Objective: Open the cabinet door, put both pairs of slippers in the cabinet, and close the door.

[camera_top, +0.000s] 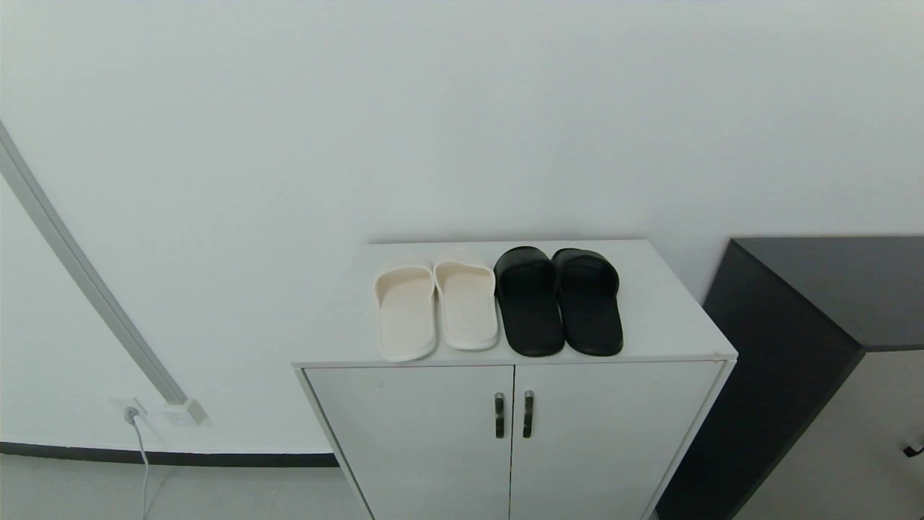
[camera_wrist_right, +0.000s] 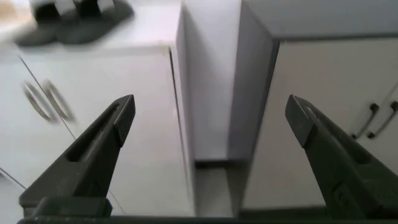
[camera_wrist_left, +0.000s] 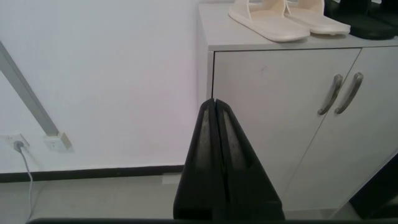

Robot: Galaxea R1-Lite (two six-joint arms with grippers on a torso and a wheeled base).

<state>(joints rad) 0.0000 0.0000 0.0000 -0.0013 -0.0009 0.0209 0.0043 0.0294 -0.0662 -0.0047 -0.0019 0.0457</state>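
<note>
A white cabinet [camera_top: 650, 318] stands against the wall with both doors shut; two dark handles [camera_top: 513, 414] meet at the middle seam. On its top lie a pair of cream slippers [camera_top: 435, 303] to the left and a pair of black slippers [camera_top: 559, 300] to the right, side by side. My left gripper [camera_wrist_left: 215, 106] is shut with nothing in it, low and off the cabinet's left front corner; the cream slippers [camera_wrist_left: 289, 15] and handles [camera_wrist_left: 341, 93] lie beyond it. My right gripper [camera_wrist_right: 211, 115] is open and empty, in front of the cabinet's right edge, with the black slippers [camera_wrist_right: 74, 18] above.
A dark cabinet [camera_top: 801, 325] stands close to the right of the white one, with a narrow gap [camera_wrist_right: 208, 93] between them. On the left wall a slanted cable duct [camera_top: 79, 274] runs down to a socket [camera_top: 131, 413] with a plugged cord. Bare floor lies left of the cabinet.
</note>
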